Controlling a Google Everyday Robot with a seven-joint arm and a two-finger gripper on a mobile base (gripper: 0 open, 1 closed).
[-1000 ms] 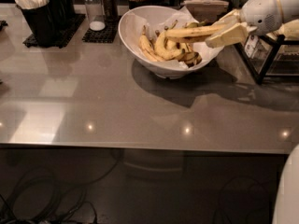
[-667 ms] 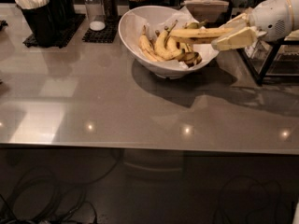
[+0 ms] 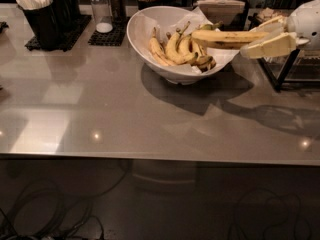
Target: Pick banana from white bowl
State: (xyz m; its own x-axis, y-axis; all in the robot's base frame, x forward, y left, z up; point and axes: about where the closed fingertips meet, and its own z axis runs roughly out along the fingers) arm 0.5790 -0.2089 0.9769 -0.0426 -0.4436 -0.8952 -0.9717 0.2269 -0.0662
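Note:
The white bowl (image 3: 145,39) lined with white paper stands at the back middle of the grey table (image 3: 125,114). Several shorter curved yellow bananas (image 3: 172,51) lie in it. The long, nearly straight banana (image 3: 225,38) with brown speckles is held level above the bowl's right rim, its free end pointing left. My gripper (image 3: 262,36) reaches in from the right, its cream fingers (image 3: 267,46) shut on the banana's right end. The white arm (image 3: 305,24) is at the right edge.
Black holders with white utensils (image 3: 42,14) stand at the back left. Shakers (image 3: 102,9) on a black mat stand left of the bowl. A black wire rack (image 3: 290,66) stands at the right, under the arm. The table's front edge runs across below the middle.
The gripper has drawn back to the right and slightly up with the banana in it, lifting the banana out over the bowl's right rim.

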